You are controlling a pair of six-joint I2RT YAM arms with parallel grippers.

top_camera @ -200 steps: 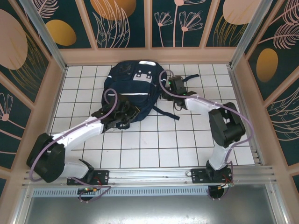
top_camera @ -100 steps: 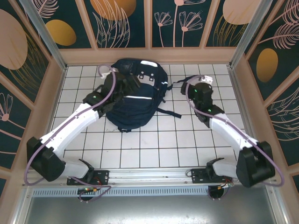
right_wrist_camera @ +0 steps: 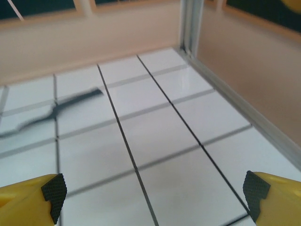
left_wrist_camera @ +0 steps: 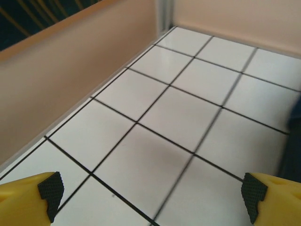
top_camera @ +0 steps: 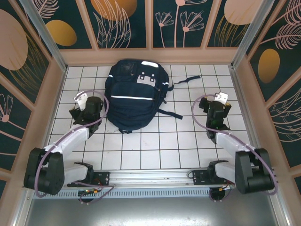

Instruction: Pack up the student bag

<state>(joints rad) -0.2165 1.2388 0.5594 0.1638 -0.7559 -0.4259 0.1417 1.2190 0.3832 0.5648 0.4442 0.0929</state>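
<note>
The left gripper point(top_camera: 83, 104) stands open over the white tiled table point(top_camera: 155, 141) with nothing between its jaws; in the left wrist view its yellow fingers with black ribbed pads point(left_wrist_camera: 51, 189) sit far apart at the bottom corners, and only bare tiles lie between them. The right gripper point(top_camera: 217, 107) is likewise spread wide and empty, its black pads point(right_wrist_camera: 54, 190) at the two lower corners of the right wrist view over plain tile. The student bag point(top_camera: 135, 92), a navy-blue backpack with thin white stripes and light grey patches, lies flat on the table between the two grippers, to the right of the left one and to the left of the right one, touching neither. It is closer to the left gripper, and a dark blur at the right edge of the left wrist view is probably its side point(left_wrist_camera: 294, 141). A loose dark strap point(top_camera: 186, 79) trails from the bag's upper right across the tiles, ahead and to the left of the right gripper, and it shows as a dark band point(right_wrist_camera: 56, 109) in the right wrist view. A peach side wall point(left_wrist_camera: 70, 80) rises just left of the left gripper, and another wall point(right_wrist_camera: 244, 70) stands to the right of the right gripper.
</note>
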